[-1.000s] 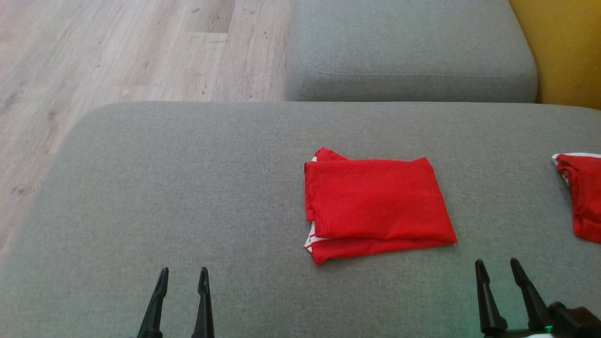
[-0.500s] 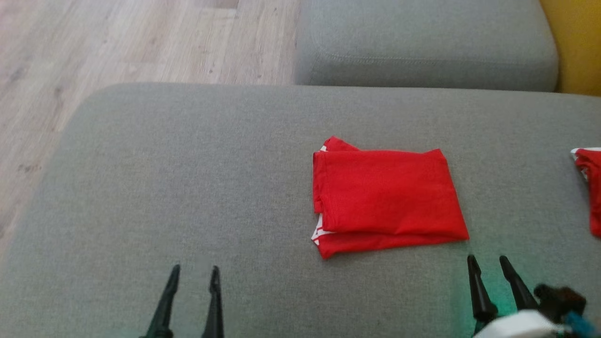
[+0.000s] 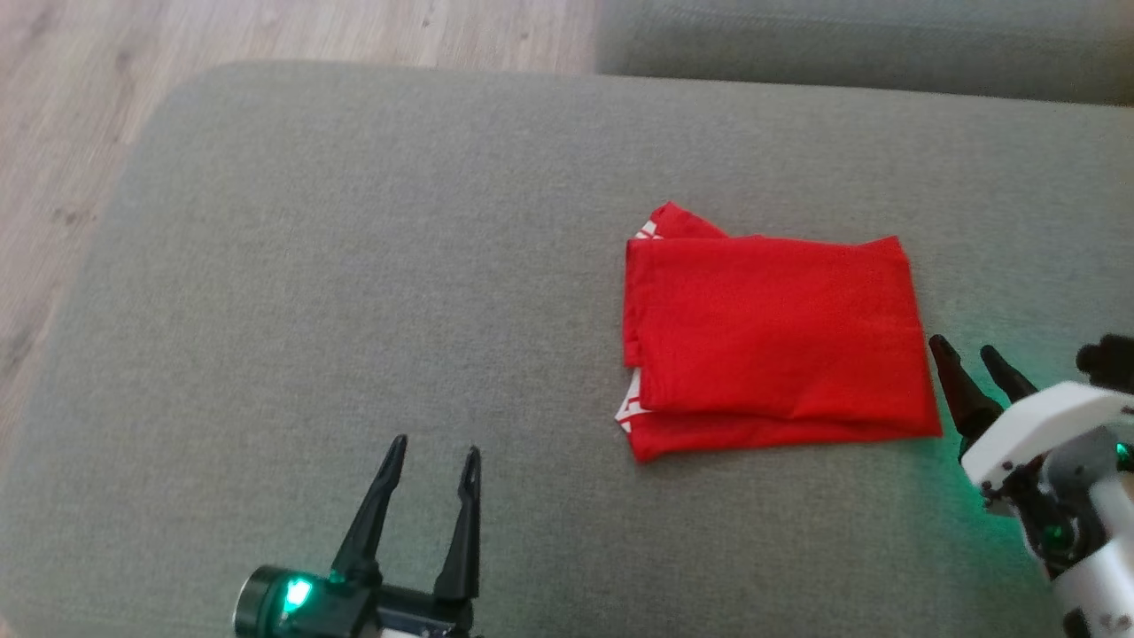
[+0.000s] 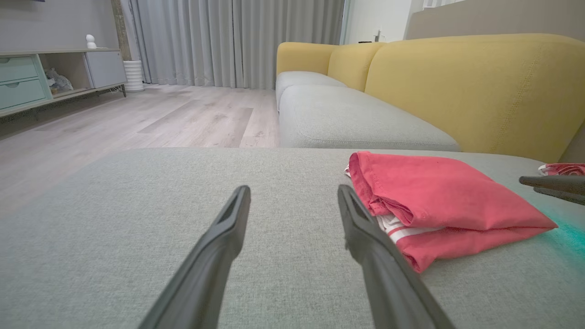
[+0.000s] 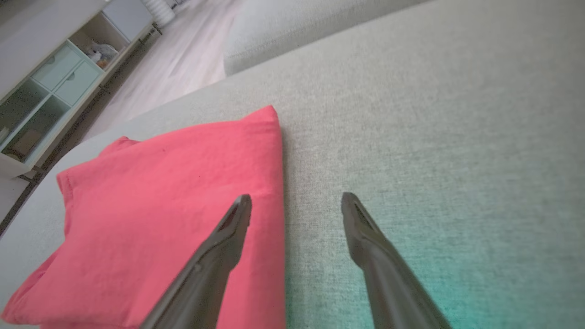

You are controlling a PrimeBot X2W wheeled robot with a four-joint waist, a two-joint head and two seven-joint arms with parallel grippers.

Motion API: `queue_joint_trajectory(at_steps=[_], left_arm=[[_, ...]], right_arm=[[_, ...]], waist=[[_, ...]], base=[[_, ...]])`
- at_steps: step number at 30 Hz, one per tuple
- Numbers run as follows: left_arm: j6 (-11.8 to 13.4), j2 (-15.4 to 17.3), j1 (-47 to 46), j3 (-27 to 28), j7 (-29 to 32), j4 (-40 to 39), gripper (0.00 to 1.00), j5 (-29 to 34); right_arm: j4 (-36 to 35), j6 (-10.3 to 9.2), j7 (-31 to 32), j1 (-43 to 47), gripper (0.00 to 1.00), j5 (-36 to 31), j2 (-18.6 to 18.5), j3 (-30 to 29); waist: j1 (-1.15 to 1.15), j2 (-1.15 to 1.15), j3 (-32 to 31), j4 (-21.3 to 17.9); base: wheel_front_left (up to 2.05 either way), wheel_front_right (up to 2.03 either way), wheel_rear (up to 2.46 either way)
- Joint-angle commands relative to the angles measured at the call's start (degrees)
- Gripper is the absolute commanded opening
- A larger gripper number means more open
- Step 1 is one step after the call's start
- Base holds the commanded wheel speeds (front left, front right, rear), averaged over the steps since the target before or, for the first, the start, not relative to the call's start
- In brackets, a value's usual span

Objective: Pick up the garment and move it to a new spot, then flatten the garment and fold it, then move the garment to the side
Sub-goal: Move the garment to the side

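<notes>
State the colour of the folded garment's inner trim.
Garment trim: white with red stripes; clearest in left wrist view.

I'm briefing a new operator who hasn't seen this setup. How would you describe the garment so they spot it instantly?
On the wide grey cushion before the robot, look right of centre, just left of the right claw. The red garment lies there folded into a flat rectangle, white striped trim peeking from its left edge; the other red cloth lies farther right, beyond that claw.
</notes>
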Motion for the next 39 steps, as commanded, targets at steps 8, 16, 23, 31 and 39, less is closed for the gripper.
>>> queue_joint_trajectory(at_steps=[8,16,23,31,39], left_arm=[[0.1,-0.4,-3.8,0.0,-0.5,-1.1,1.00,0.0],[0.5,-0.4,-4.3,0.0,-0.5,-1.2,1.00,0.0],[0.7,-0.4,-6.0,-0.1,-0.5,-1.8,1.00,-0.1],[0.0,-0.4,-9.4,0.2,-0.5,-1.8,1.00,0.7],[-1.2,-0.4,-12.5,2.0,-0.5,-1.4,1.00,2.2]], right_arm=[[0.7,-0.04,7.8,-4.2,0.05,11.2,-3.1,6.8],[-0.6,-0.04,4.3,-6.6,0.00,15.0,-7.2,10.4],[-2.9,-0.04,3.8,-10.2,0.00,13.1,-15.7,11.8],[-6.2,-0.04,4.6,-13.5,0.00,9.6,-24.7,7.0],[-6.5,-0.04,5.6,-16.5,0.00,1.7,-28.7,-2.3]], waist=[[-0.01,0.00,1.5,1.5],[-0.01,0.00,2.5,-1.1],[-0.01,0.00,5.6,-7.2],[-0.01,0.00,9.9,-13.9],[-0.01,0.00,13.7,-17.1]], base=[[0.00,0.00,0.00],[0.00,0.00,0.00],[0.00,0.00,0.00],[0.00,0.00,0.00],[0.00,0.00,0.00]])
